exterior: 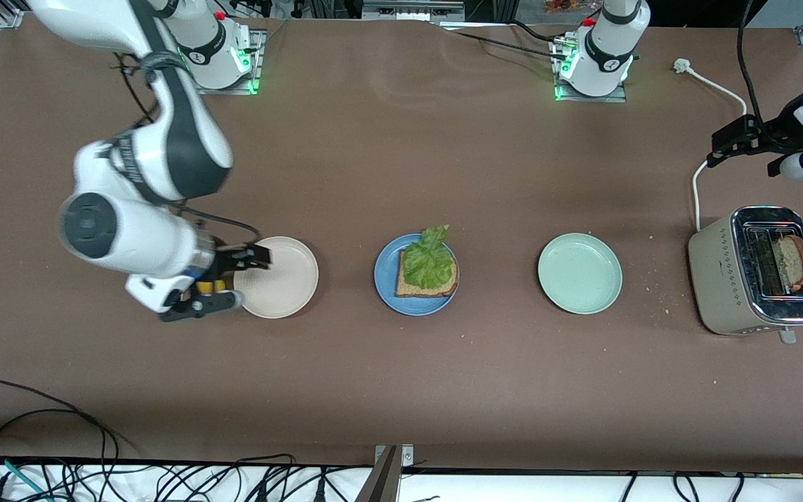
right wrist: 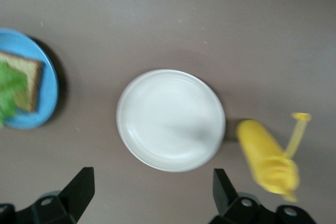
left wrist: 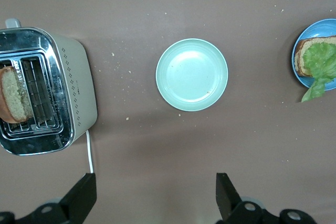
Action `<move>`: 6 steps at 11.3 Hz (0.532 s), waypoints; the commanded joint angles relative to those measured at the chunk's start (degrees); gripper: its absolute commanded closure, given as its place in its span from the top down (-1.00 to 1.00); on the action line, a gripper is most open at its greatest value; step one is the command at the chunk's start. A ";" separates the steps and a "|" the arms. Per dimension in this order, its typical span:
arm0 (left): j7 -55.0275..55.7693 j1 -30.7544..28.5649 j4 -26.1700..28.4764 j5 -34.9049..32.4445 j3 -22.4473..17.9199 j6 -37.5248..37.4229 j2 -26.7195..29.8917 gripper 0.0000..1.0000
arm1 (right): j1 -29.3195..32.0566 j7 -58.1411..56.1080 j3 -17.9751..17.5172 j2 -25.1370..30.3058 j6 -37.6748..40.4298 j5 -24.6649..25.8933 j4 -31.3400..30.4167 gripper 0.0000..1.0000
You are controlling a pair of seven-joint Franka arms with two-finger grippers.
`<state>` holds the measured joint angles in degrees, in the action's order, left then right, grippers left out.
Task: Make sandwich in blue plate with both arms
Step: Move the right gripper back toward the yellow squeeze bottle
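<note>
The blue plate [exterior: 384, 273] sits mid-table between two other plates. On it lies one brown bread slice [exterior: 412, 286] with a green lettuce leaf [exterior: 429, 259] on top. A second bread slice [exterior: 794, 261] stands in the toaster [exterior: 722, 275]. My right gripper [exterior: 241, 279] hangs open and empty over the white plate's edge, toward the right arm's end of the table. My left gripper [exterior: 716, 148] is open and empty above the table near the toaster. In the left wrist view, the blue plate [left wrist: 315, 29] shows at the edge, the fingers [left wrist: 84, 195] wide apart.
A beige-white plate [exterior: 283, 293] and a pale green plate [exterior: 580, 273] flank the blue one. A yellow squeeze bottle [right wrist: 268, 161] lies beside the white plate, under my right hand. The toaster's white cord [exterior: 698, 188] runs to a loose plug. Crumbs are scattered near the toaster.
</note>
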<state>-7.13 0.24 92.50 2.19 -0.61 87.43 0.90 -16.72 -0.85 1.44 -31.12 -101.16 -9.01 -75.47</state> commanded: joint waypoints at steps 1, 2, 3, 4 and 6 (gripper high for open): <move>-1.49 -0.15 -1.01 0.54 -0.09 -1.13 -0.03 1.00 | 8.44 -22.02 -1.88 5.36 3.50 0.66 -5.22 1.00; -1.49 -0.15 -1.10 0.54 -0.09 -1.13 -0.03 1.00 | 10.12 -27.48 -1.79 5.36 3.60 0.66 -5.30 1.00; -1.49 -0.15 -1.01 0.54 -0.09 -1.13 -0.03 1.00 | 11.79 -31.89 -1.79 5.36 3.51 0.66 -5.74 1.00; -1.49 -0.15 -1.10 0.54 -0.09 -1.13 -0.03 1.00 | 12.93 -35.50 -1.79 5.36 3.51 0.66 -6.09 1.00; -1.49 -0.15 -1.01 0.54 -0.09 -1.13 -0.03 1.00 | 15.40 -41.83 -1.79 4.93 3.51 0.66 -6.27 1.00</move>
<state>-7.13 0.24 92.50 2.19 -0.61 87.42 0.91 -4.04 -35.75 0.96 -27.35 -97.49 -8.99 -79.61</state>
